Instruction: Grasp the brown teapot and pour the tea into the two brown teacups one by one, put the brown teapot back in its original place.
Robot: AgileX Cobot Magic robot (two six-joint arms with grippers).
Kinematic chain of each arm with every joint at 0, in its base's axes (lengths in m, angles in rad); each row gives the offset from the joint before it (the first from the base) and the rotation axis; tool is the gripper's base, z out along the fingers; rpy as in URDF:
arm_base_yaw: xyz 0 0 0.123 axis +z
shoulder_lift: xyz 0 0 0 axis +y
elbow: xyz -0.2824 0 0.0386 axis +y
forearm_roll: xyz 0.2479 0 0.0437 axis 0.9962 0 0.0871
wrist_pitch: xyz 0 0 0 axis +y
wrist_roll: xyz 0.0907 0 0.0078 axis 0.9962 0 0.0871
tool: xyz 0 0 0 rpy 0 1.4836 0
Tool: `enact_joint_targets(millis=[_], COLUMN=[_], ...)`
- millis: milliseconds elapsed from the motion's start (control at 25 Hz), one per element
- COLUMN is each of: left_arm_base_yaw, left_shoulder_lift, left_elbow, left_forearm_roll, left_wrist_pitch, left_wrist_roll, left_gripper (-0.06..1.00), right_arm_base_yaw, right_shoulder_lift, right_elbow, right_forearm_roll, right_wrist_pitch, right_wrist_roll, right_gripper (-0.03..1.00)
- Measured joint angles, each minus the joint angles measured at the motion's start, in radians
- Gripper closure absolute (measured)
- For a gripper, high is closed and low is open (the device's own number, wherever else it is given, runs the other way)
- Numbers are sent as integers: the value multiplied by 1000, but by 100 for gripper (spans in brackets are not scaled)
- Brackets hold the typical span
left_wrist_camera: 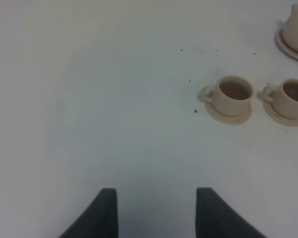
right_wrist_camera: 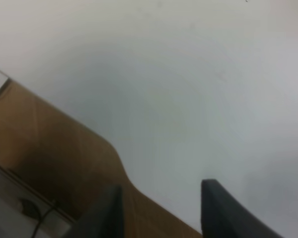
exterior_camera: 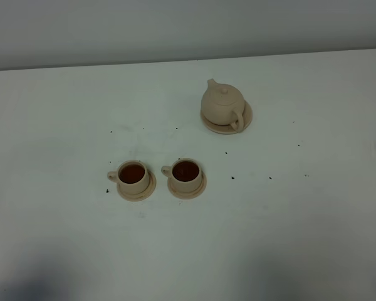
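Note:
The brown teapot [exterior_camera: 223,103] sits upright on its round saucer, the original place [exterior_camera: 246,118], at the back right of the white table; its edge also shows in the left wrist view [left_wrist_camera: 296,30]. The two brown teacups stand on their saucers side by side in the middle, left one [exterior_camera: 132,174] and right one [exterior_camera: 186,171], both holding dark tea. They also show in the left wrist view [left_wrist_camera: 233,92] [left_wrist_camera: 293,95]. My left gripper [left_wrist_camera: 156,196] is open and empty, well short of the cups. My right gripper [right_wrist_camera: 161,193] is open and empty over the table's edge. Neither arm shows in the exterior high view.
Small dark specks [exterior_camera: 232,177] lie scattered on the table [exterior_camera: 62,125] around the cups. In the right wrist view the table's rounded corner [right_wrist_camera: 116,153] meets a brown floor [right_wrist_camera: 49,148].

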Motion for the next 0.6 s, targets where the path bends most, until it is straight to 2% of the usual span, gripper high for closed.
enact_joint_targets(millis=[80, 200, 600], left_arm_base_yaw=[0, 0, 0], left_shoulder_lift=[0, 0, 0], left_elbow=[0, 0, 0], left_forearm_roll=[0, 0, 0], left_wrist_pitch=[0, 0, 0], left_wrist_roll=[1, 1, 1], left_gripper=[53, 53, 53], right_arm_base_yaw=[-6, -78, -488], right_shoulder_lift=[-9, -37, -230], right_elbow=[0, 0, 0], right_forearm_roll=[-2, -7, -27], right_wrist_pitch=[-1, -2, -3], right_wrist_roll=[2, 10, 18], right_gripper=[58, 58, 58])
